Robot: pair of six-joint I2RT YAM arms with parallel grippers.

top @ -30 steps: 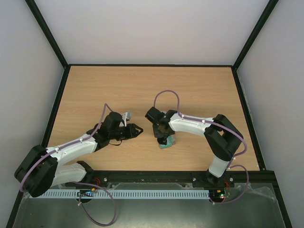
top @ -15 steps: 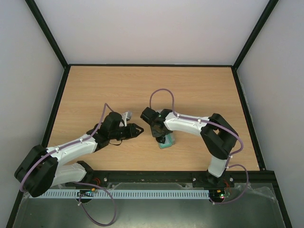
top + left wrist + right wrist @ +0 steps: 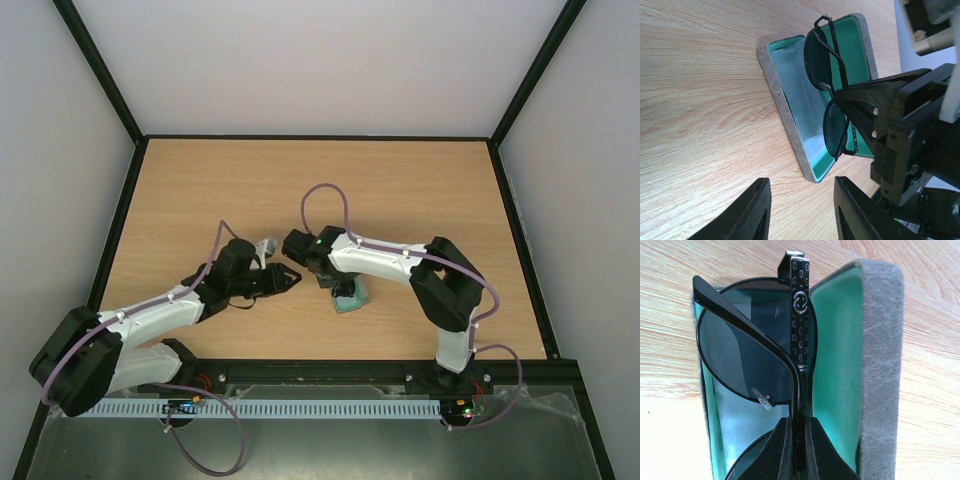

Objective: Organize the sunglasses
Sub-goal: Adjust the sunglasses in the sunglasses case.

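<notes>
Sunglasses [image 3: 740, 355]: likely light, fragile wire; pinched at folded temple by right gripper [image 3: 798, 440] over case [image 3: 882, 365]; left gripper [image 3: 800, 200] parted, empty.

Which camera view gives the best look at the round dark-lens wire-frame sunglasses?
Left wrist: both lenses of the round dark-lens wire-frame sunglasses show, over the open grey green-lined case. Right wrist is a close-up: one lens and a patterned temple, frame pinched in the right gripper. Top external: the right arm hides them.
</notes>
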